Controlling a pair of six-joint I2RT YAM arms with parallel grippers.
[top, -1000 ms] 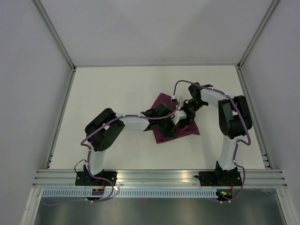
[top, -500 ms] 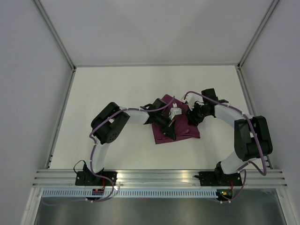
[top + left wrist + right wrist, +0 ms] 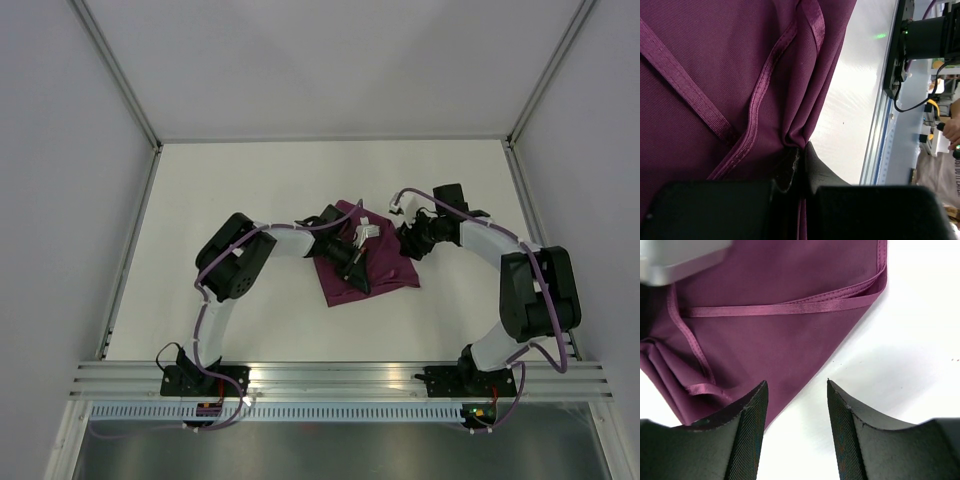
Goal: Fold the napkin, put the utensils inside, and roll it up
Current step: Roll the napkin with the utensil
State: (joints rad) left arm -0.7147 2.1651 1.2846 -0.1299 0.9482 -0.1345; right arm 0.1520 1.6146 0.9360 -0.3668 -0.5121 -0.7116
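"Top external gives you the layout: the white counter (image 3: 250, 180), and near its middle the napkin (image 3: 390, 275), lying doubled into a rough, rumpled four-sided shape. Both arms reach in over it."

"So which step am I in?"

"By my reading you are in the folding, not past it. Your left tool (image 3: 800, 152) is clamped shut on a bunched pleat at the cloth's edge, with layers gathered between the fingers. Your right tool (image 3: 796, 386) stands spread wide and empty over the napkin's border, where cloth meets bare counter. It touches nothing that I can see."

"And the knife?"

"You won't find it in any view. It may lie under the cloth or an arm; I can't tell. Don't count on it being inside."

"Next move?"

"I'd say you need the fold laid flat. Draw the pinched edge across and let it down so the hem (image 3: 790, 305) runs straight, with the right tool pinning or taking the free corner. The fabric looks smooth, so a pleat dragged unevenly could skew the fold."
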